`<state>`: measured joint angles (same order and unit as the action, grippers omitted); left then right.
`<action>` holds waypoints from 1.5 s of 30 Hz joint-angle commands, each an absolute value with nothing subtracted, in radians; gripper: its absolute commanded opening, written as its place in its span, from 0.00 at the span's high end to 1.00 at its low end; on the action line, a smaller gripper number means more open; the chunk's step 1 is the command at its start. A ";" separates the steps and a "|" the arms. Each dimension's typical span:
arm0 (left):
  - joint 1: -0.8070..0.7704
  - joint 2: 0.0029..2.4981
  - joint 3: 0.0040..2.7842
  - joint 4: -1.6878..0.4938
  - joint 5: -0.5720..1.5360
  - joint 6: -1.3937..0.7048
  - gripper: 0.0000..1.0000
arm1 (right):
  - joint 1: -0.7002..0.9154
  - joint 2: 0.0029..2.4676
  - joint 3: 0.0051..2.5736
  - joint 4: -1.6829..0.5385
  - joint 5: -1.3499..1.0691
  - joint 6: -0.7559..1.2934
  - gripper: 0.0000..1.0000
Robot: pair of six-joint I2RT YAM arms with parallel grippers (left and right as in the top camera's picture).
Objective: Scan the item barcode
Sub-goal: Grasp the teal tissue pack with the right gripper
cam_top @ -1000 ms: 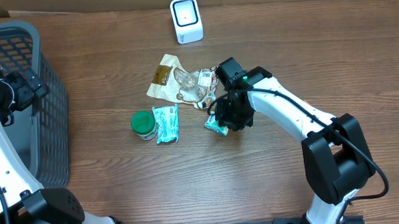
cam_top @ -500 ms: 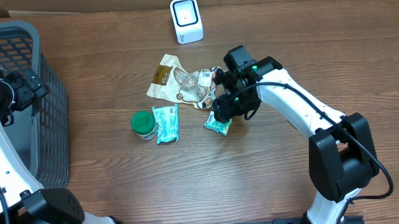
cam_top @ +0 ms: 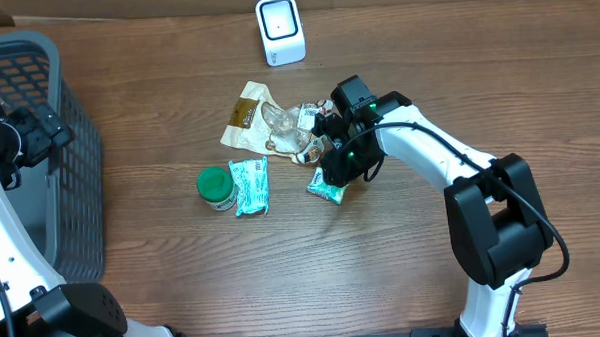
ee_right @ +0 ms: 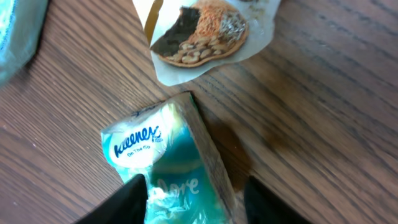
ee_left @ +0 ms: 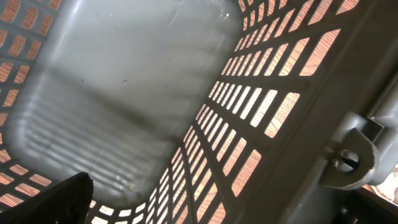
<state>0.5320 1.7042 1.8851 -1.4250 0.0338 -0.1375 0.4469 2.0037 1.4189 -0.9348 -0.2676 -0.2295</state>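
1. Left gripper (cam_top: 34, 133): jaws fully spread and empty, above the basket (ee_left: 261, 112). If you lower it, it may strike the rim below it.
2. Tissue pack (ee_right: 165, 168): lies skewed between the fingers of the right gripper (ee_right: 196, 199), whose jaws are half spread. You cannot tell whether they grip it. Slick film pinched off-centre may slip out.
3. Snack bag (ee_right: 199, 31): just ahead of the fingertips, so it may snag when you lift.
4. Scanner (cam_top: 279, 29): well ahead. The barcode is unseen and may face away.

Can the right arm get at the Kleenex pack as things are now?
Probably yes: its end effector hangs right over the pack, which lies between the jaws with nothing on top.
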 commanded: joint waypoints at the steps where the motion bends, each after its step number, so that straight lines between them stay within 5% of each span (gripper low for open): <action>1: 0.538 1.715 1.882 -1.425 0.023 -0.123 0.00 | 0.448 2.026 1.414 -0.936 -0.282 -0.210 0.55; 28: 0.538 1.715 1.882 -1.425 0.023 -0.123 0.00 | 0.447 2.026 1.415 -0.982 -0.175 0.184 0.67; 45: 0.538 1.715 1.882 -1.425 0.023 -0.123 0.00 | 0.447 1.874 1.436 -1.065 -0.224 0.285 0.46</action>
